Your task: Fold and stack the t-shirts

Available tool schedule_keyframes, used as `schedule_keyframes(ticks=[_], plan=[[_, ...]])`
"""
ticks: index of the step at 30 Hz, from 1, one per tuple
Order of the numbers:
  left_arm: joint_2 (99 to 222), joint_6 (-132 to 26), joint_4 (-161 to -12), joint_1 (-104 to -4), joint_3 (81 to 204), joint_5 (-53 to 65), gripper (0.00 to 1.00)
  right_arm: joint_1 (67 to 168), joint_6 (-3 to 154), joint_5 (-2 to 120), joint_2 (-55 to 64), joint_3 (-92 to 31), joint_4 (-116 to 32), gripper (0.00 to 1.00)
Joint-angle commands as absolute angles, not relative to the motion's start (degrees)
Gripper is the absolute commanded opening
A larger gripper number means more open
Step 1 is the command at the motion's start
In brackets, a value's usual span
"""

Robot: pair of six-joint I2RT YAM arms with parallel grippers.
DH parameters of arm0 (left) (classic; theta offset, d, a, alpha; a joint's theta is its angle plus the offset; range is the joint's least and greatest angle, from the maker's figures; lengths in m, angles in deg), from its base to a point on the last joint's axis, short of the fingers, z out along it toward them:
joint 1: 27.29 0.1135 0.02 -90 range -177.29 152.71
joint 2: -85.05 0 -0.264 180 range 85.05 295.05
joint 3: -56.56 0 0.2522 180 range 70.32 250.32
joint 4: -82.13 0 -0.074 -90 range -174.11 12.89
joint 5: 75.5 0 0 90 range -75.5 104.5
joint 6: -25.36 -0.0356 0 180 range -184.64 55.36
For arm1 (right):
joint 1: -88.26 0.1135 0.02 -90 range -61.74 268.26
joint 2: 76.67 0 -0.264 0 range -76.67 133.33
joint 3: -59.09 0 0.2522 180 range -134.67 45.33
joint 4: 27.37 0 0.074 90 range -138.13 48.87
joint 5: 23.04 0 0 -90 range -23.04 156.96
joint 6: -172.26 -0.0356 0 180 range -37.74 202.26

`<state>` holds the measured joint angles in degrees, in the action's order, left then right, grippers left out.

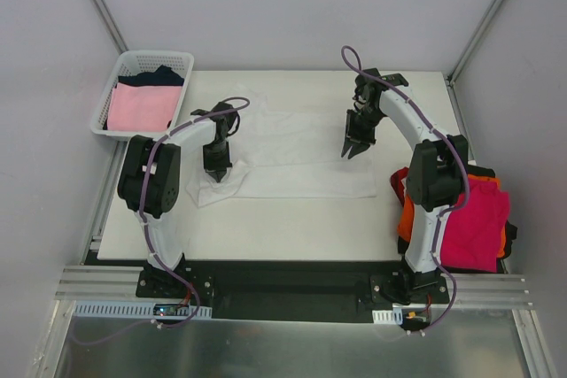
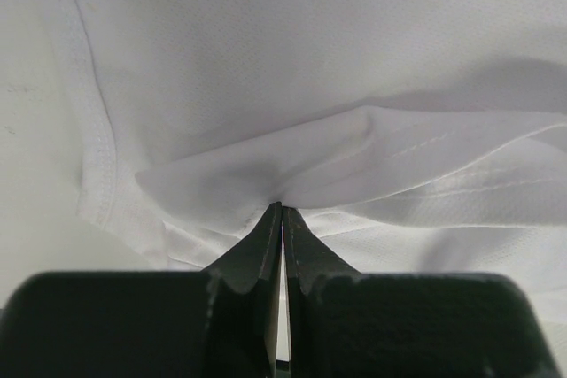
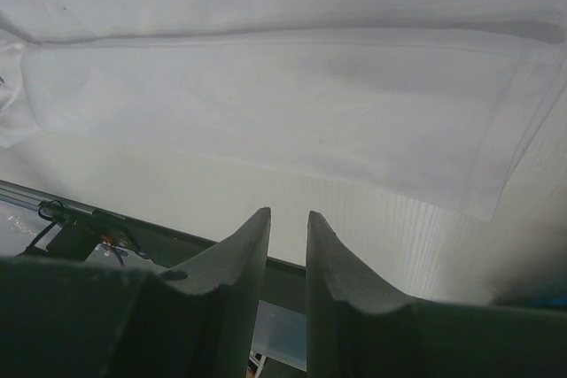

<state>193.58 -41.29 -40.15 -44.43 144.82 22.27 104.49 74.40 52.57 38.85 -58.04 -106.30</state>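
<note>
Grey-white walls are enclosing a pale tabletop (image 1: pixel 292 227), and a white t-shirt (image 1: pixel 297 143) is lying spread across its middle, with its near edge turned over into a long flat band. At the far left corner a white lattice basket (image 1: pixel 127 63) is holding a pale pink t-shirt (image 1: pixel 140 105) with a navy t-shirt (image 1: pixel 161 75) behind it. At the right edge a magenta-red t-shirt (image 1: pixel 477 223) is lying on top of an orange t-shirt (image 1: pixel 405 219), partly behind the right arm (image 1: pixel 432 179). The left arm (image 1: pixel 158 174) is bending over the cloth's left end with its wrist pointing straight down. The left jaws are pressing together on a small raised fold of the white cloth, which is peaking up to their tips. The right arm is arching in from the right, its wrist tilting down above the shirt's right part. The right jaws are standing slightly apart with nothing between them, hanging well above the cloth.
</note>
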Motion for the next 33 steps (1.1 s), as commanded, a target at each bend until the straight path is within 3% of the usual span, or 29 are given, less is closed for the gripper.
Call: schedule_keyframes(ticks=[1,11,22,33], plan=[[192.02,-41.09,-36.84,-44.16,146.69,23.99,0.0,104.87,75.14,52.29,38.64,-57.76,-107.67,0.27],[194.47,-41.35,-31.03,-44.07,161.63,25.48,0.0,105.13,75.23,52.37,38.82,-58.38,-107.76,0.27],[204.84,-42.84,-30.85,-42.32,168.4,26.19,0.0,105.05,75.49,52.99,38.38,-58.21,-108.02,0.27],[207.49,-44.95,-30.32,-38.8,172.89,27.42,0.0,104.61,75.67,53.17,38.64,-58.38,-107.93,0.26]])
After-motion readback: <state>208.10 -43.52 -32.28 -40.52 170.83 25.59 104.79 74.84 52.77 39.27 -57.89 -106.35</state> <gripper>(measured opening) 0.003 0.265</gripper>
